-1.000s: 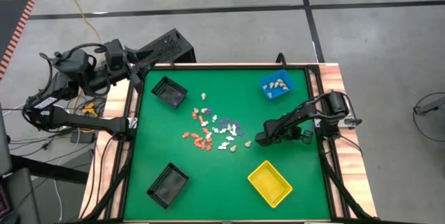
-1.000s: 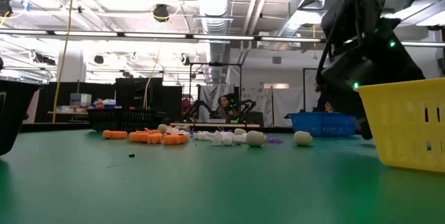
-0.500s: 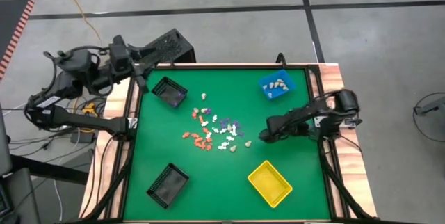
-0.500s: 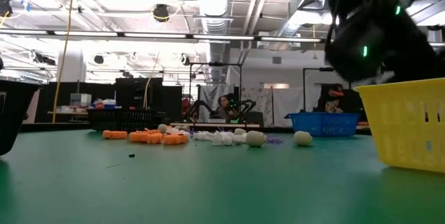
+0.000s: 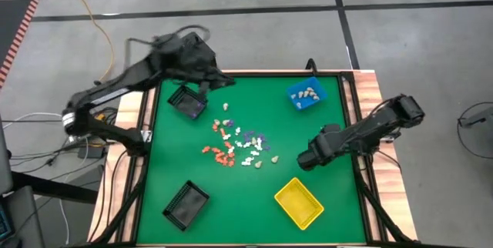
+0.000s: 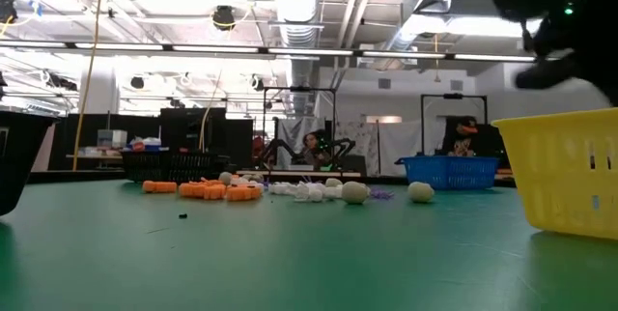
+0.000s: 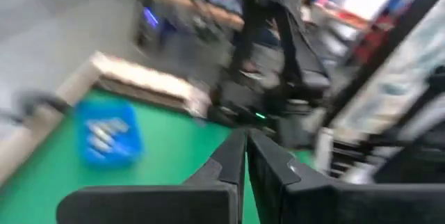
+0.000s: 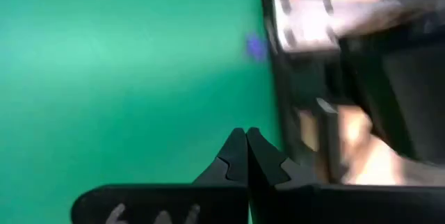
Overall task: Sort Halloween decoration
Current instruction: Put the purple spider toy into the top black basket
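Observation:
The Halloween decoration (image 5: 239,144) is a scatter of tiny orange, white, purple and beige pieces lying on the green mat at mid-table; the low view shows them in a row (image 6: 232,190). My left gripper (image 5: 219,81) hangs shut above the table's far left part, beside a black bin (image 5: 187,102); its own view shows the fingers (image 7: 245,156) closed with nothing between them. My right gripper (image 5: 304,158) is shut and empty (image 8: 245,147), raised to the right of the pile, just past a lone beige piece (image 5: 275,158).
A blue bin (image 5: 306,95) with several beige pieces stands at the far right. The yellow bin (image 5: 299,202) sits near the front right and a second black bin (image 5: 186,204) at the front left. A raised frame (image 5: 350,125) edges the mat.
My left arm has swung fast from beyond the table's left edge in over its far left part, toward the pile. My right gripper has risen off the mat and drawn back a little toward the table's right edge. The pieces have stayed where they were.

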Controlling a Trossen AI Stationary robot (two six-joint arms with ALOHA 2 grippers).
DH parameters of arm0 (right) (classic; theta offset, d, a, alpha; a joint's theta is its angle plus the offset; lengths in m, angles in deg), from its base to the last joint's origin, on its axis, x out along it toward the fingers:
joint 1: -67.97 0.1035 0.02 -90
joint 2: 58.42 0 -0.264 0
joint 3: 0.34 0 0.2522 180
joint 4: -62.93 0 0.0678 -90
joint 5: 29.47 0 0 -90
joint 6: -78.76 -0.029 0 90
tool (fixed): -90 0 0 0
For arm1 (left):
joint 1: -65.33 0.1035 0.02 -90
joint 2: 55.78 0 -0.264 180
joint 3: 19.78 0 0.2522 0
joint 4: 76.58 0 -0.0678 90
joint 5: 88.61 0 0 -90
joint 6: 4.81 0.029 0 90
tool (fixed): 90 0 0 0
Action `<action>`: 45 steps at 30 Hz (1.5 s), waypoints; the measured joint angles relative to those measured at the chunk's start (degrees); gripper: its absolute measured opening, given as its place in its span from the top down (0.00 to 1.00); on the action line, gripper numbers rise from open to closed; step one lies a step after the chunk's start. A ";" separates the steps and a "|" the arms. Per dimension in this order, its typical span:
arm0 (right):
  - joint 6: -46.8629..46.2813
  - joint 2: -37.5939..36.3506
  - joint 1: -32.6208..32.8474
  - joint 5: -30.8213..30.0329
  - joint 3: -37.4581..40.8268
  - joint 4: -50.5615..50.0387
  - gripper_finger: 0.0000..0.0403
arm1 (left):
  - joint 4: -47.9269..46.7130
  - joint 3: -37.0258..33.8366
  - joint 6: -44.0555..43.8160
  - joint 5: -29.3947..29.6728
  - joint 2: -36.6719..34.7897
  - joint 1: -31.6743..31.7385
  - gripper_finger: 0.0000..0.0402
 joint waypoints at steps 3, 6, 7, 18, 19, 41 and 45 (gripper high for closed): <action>17.02 1.75 -0.75 5.05 -0.04 0.23 0.97 | 2.77 -0.07 -6.16 -10.69 3.33 0.96 0.99; 34.74 4.58 -2.24 5.40 -1.12 0.25 0.97 | 2.49 0.02 -7.40 -14.22 4.38 0.91 1.00; 40.81 5.45 -3.12 5.49 -1.06 0.33 0.97 | 2.12 0.02 -7.19 -14.04 4.54 0.88 1.00; 82.05 20.45 -20.25 5.62 0.09 0.24 0.97 | 1.61 0.02 -2.69 -12.08 2.40 2.66 1.00; 83.80 21.26 -21.43 4.64 0.09 0.19 0.97 | 1.53 0.02 -2.43 -12.01 2.13 2.92 1.00; 92.80 19.75 -37.72 2.09 11.88 10.08 0.97 | -1.49 0.02 0.92 -9.79 0.71 6.08 1.00; 92.43 19.76 -38.84 2.98 13.53 11.98 0.97 | -1.49 0.02 0.91 -8.20 0.71 6.08 1.00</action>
